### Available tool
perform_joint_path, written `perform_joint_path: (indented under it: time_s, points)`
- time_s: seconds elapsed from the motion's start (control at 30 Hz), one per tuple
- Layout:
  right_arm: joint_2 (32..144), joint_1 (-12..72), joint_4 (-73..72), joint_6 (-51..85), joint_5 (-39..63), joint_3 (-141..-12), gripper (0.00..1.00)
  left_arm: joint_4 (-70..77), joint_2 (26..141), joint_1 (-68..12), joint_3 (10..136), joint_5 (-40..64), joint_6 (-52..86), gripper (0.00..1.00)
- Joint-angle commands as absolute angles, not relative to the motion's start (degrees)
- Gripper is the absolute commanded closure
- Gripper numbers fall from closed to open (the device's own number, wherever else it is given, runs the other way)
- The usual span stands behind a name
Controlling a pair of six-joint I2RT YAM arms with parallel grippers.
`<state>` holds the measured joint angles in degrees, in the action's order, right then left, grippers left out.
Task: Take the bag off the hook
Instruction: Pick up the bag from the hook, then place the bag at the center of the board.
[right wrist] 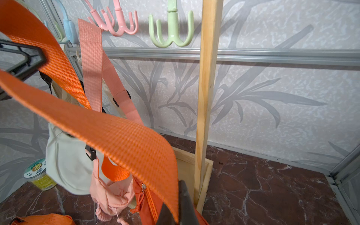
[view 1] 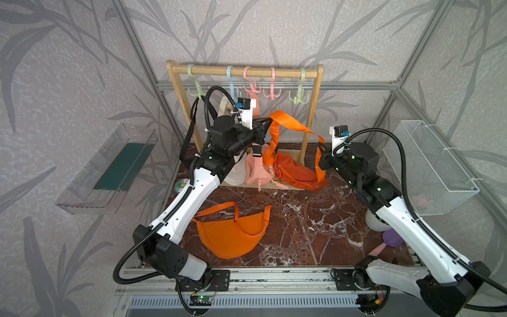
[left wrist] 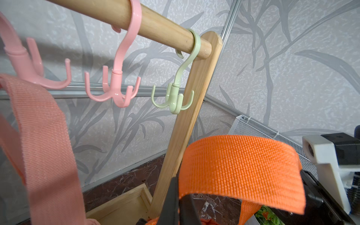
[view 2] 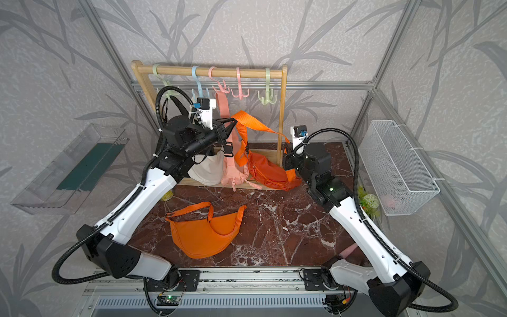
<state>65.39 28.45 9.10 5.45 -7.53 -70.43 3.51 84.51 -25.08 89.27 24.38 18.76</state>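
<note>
My left tool (view 1: 267,124) is clamped tight on the strap (view 1: 293,125) of the orange bag (view 1: 297,173). My right tool (view 1: 320,160) is pinched on the same strap lower down. The strap hangs on none of the hooks (view 1: 271,94), and the bag rests at the rack's (view 1: 310,115) base. The wire basket (view 1: 436,170) holds something pale pink, not identifiable. The strap largely hides the right tool's tips.

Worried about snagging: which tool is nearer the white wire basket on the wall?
Right. The right tool, shut on the orange strap beside the rack post, stands toward the wire basket. The left tool pinches the same strap farther away, near the pink bag.
</note>
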Motion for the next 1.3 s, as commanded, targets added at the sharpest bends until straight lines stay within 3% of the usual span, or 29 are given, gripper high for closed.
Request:
perform_joint_path:
  time_s: [0.0, 0.6, 0.9, 1.27]
  points:
    - [62.06, 28.38, 12.57, 5.11, -9.02, -69.45, 0.95, 4.95, 80.99, -25.57, 88.8, 25.98, 19.84, 1.0]
    - [51.51, 28.39, 23.03, 8.61, -8.45, -67.71, 0.96, 1.18, 70.53, -26.37, 84.08, 28.33, 20.47, 1.0]
    - [51.37, 29.0, 24.7, 11.21, 3.74, -70.07, 0.96, -7.61, 63.47, -26.5, 83.6, 31.16, 16.67, 1.0]
    - [51.71, 31.79, 32.51, 13.35, 17.32, -76.03, 0.97, -26.82, 53.96, -26.47, 85.52, 25.16, 11.84, 1.0]
